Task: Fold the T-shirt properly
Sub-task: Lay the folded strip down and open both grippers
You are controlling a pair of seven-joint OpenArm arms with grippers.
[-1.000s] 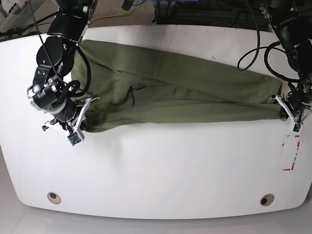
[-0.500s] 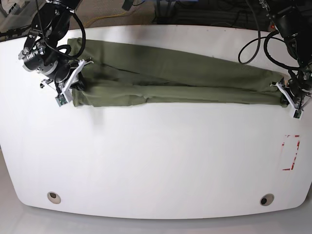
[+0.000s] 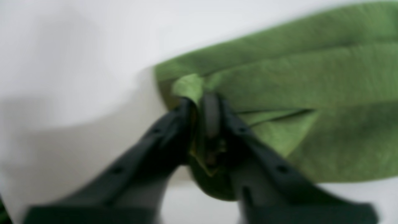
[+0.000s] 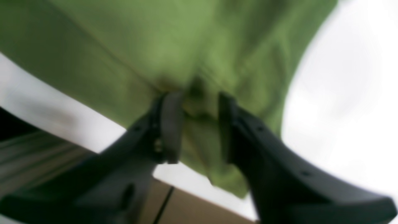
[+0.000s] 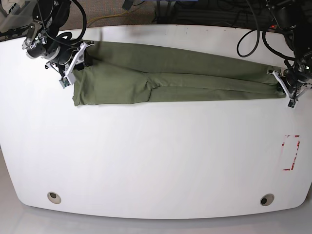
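The T-shirt [image 5: 165, 80] lies as a long, narrow olive band across the upper part of the white bench [image 5: 156, 161], running from the upper left of the base view to the right edge, already doubled over lengthwise so that layered edges show along its middle. The right gripper [image 5: 73, 66] sits at the band's end in the upper left of the base view; its wrist view shows the jaws parted with a bunch of cloth between them, the fabric seeming to touch one pad only, so the hold looks loose or just let go, and I cannot tell which. The left gripper [image 5: 287, 87] sits at the opposite end, on the right of the base view; its wrist view shows the jaws nearly together with a folded corner of cloth [image 3: 189, 88] pinched between them, so it appears to have hold of the shirt, though the blur leaves some doubt. The fabric looks like light, limp cotton with a matte surface: it should drape and sag wherever it is unsupported, crease readily, and slide a little on the smooth bench. Judging from how it lies, the best places to take hold are the corners at each end, pinching all layers together so that the fold does not come apart.
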